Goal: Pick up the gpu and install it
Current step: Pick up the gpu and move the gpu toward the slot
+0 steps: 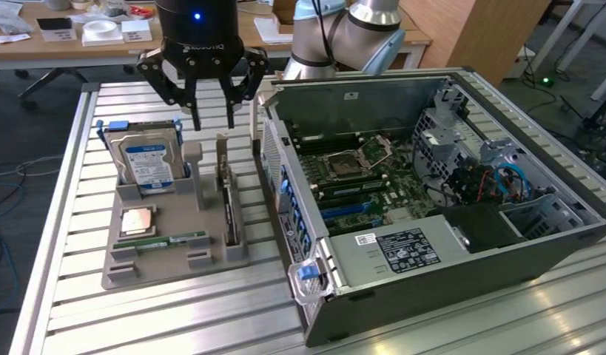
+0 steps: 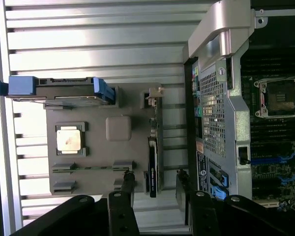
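- Worktop [image 1: 71,222] of slatted metal carries everything. Nothing visibly fixes the parts tray to it, so a sideways pull could slide the tray along the slats.
- Computer case [image 1: 461,244] lies open on its side, just beside the tray at the exterior view's right. Its wall rises close to the gpu's slot, so the gripper finger on that side has little room and could clip the case rim on the way down.
- Parts tray [image 1: 135,270] holds the gpu in a narrow slot. If the card binds there, a lift could drag the whole tray up with it.
- Gripper [image 1: 214,124] hangs above the tray with its fingers spread, grasping nothing. The wrist view shows one finger on either side of the card's line. A slight offset would bring a fingertip down on the card's top edge instead of past it.
- Hard drive [image 1: 149,163] stands upright at the exterior view's left of the gpu. The wide-spread finger on that side could brush it.
- Gpu [image 1: 229,200] stands on edge in the tray slot nearest the case, untouched. It is thin, so an off-centre pinch could tilt it or press on its components.
- Memory stick [image 1: 164,240] and processor [image 1: 136,220] sit low in the tray, and they look unlikely to be hit.
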Robot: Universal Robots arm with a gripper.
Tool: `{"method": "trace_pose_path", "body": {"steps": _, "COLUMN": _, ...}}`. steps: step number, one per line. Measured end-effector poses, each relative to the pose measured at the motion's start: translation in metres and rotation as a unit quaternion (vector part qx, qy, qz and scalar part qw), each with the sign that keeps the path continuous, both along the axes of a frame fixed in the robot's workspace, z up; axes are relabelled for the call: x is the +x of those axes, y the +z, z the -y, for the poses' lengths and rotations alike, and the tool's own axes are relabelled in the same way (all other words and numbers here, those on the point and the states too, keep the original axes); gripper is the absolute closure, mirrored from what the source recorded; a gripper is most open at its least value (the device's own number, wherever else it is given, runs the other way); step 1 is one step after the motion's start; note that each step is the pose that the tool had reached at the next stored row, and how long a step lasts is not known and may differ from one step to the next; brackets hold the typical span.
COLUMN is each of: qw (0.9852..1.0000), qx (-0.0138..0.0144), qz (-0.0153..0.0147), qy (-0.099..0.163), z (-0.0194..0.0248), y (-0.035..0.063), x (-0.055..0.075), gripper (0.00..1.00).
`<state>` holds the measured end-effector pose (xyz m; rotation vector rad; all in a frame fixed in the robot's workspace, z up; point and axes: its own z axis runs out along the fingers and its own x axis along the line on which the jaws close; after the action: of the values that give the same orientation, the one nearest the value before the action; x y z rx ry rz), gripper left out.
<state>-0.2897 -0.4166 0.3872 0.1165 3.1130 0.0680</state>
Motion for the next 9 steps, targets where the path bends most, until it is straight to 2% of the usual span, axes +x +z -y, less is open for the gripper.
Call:
{"method": "trace_pose_path", "body": {"steps": 4, "qw": 1.0, "qx": 0.0, "qz": 0.0001, "qy": 0.0, "z": 0.0, "y": -0.0008, "x": 0.0, "gripper": 0.53}}
{"method": "trace_pose_path", "body": {"steps": 9, "qw": 1.0, "qx": 0.0, "qz": 0.0, "qy": 0.0, "z": 0.0, "y": -0.0078, "x": 0.0, "gripper": 0.53}}
